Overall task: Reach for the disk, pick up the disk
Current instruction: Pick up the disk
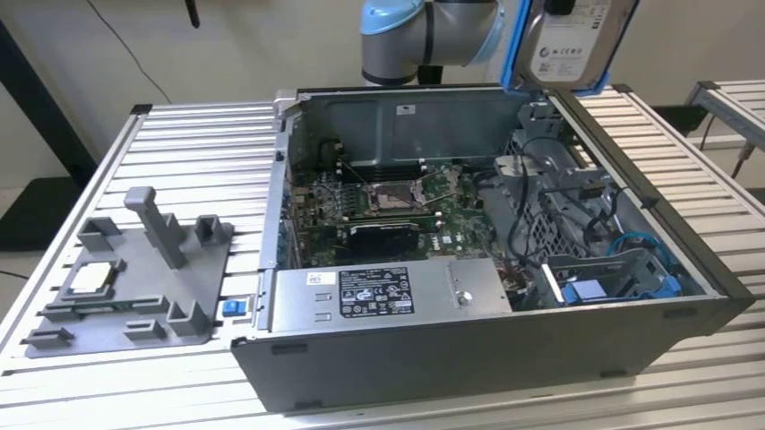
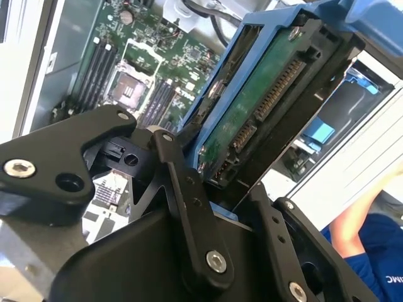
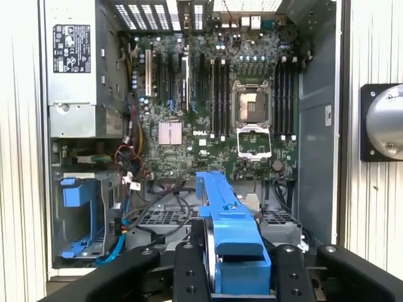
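Disk (image 1: 571, 40): flat silver-grey hard drive with a white label, edged by a bright blue plastic carrier frame, hanging in the air above the rear corner of the open grey computer case (image 1: 478, 349) in the exterior view, clear of everything inside it.

Holder: black two-fingered gripper (image 2: 220, 189), its fingers (image 2: 182, 189) pressing closed against the two broad sides of the drive, apparently so that the flat faces give a firm, non-slipping hold. In the first wrist view the blue frame's edge (image 3: 234, 236) is sitting between the black links.

Orientation: drive standing on edge, long axis running roughly up and down with a slight tilt; label facing the exterior camera, green circuit side and connector row (image 2: 264, 94) facing the second wrist camera.

Below: green motherboard (image 3: 220, 94) lying exposed; an empty blue bracket (image 3: 79, 217) sitting in the drive bay.
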`<state>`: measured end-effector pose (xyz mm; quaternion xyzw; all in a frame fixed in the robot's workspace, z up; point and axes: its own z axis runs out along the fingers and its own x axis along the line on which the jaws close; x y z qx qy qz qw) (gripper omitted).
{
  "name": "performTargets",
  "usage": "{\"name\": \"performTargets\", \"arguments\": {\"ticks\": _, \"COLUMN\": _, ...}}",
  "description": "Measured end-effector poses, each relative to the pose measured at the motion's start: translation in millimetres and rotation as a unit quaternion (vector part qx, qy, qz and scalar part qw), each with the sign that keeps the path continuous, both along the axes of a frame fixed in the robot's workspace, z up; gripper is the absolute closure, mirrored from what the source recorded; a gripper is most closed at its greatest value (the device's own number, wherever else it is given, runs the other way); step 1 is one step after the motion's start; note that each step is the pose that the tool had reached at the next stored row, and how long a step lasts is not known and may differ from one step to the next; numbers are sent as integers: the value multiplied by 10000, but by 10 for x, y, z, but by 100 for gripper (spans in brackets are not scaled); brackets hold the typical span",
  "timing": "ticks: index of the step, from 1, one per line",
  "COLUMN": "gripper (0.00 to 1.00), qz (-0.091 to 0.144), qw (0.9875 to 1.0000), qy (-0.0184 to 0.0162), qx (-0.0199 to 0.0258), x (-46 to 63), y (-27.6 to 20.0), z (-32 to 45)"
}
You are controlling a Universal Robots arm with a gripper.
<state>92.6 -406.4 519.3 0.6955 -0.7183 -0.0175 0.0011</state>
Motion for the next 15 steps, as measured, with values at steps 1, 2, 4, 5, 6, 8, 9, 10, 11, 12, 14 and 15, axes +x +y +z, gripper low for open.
{"name": "performTargets", "arguments": {"ticks": 1, "gripper": 100, "qz": 0, "qw": 10000, "qy": 0, "qx": 0, "x": -3, "y": -14, "z": -1}}
{"name": "performTargets", "arguments": {"ticks": 2, "gripper": 100, "qz": 0, "qw": 10000, "qy": 0, "qx": 0, "x": -5, "y": -28, "z": -1}}
{"name": "performTargets", "arguments": {"ticks": 4, "gripper": 100, "qz": 0, "qw": 10000, "qy": 0, "qx": 0, "x": -11, "y": -55, "z": -4}}
{"name": "performTargets", "arguments": {"ticks": 5, "gripper": 100, "qz": 0, "qw": 10000, "qy": 0, "qx": 0, "x": -14, "y": -68, "z": -4}}
{"name": "performTargets", "arguments": {"ticks": 6, "gripper": 100, "qz": 0, "qw": 10000, "qy": 0, "qx": 0, "x": -17, "y": -84, "z": -6}}
{"name": "performTargets", "arguments": {"ticks": 8, "gripper": 100, "qz": 0, "qw": 10000, "qy": 0, "qx": 0, "x": -22, "y": -112, "z": -7}}
{"name": "performTargets", "arguments": {"ticks": 9, "gripper": 100, "qz": 0, "qw": 10000, "qy": 0, "qx": 0, "x": -25, "y": -126, "z": -8}}
{"name": "performTargets", "arguments": {"ticks": 10, "gripper": 100, "qz": 0, "qw": 10000, "qy": 0, "qx": 0, "x": -28, "y": -141, "z": -9}}
{"name": "performTargets", "arguments": {"ticks": 11, "gripper": 100, "qz": 0, "qw": 10000, "qy": 0, "qx": 0, "x": -31, "y": -156, "z": -10}}
{"name": "performTargets", "arguments": {"ticks": 12, "gripper": 100, "qz": 0, "qw": 10000, "qy": 0, "qx": 0, "x": -33, "y": -170, "z": -10}}
{"name": "performTargets", "arguments": {"ticks": 14, "gripper": 100, "qz": 0, "qw": 10000, "qy": 0, "qx": 0, "x": -39, "y": -199, "z": -12}}
{"name": "performTargets", "arguments": {"ticks": 15, "gripper": 100, "qz": 0, "qw": 10000, "qy": 0, "qx": 0, "x": -42, "y": -214, "z": -13}}
